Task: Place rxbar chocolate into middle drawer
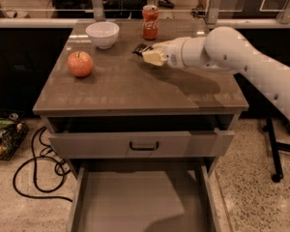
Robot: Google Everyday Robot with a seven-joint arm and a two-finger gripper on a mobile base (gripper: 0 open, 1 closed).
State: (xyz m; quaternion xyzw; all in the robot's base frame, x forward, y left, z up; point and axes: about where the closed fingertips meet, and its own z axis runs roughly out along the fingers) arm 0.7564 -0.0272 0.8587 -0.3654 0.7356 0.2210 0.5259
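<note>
The rxbar chocolate (139, 48), a small flat black wrapper, pokes out to the left of my gripper (152, 55) over the back middle of the tabletop, just below the soda can. The cream fingers are closed on its right end. My white arm reaches in from the right. The middle drawer (135, 207) is pulled wide open at the bottom of the view, showing a bare grey-beige floor with thin side walls. It lies well below and in front of the gripper.
A red apple (80, 64) and a white bowl (102, 34) sit on the left of the tabletop (135, 88). A red soda can (150, 21) stands behind the gripper. The drawer above (144, 145), with a black handle, is slightly open. Black cables (36, 173) lie on the floor at left.
</note>
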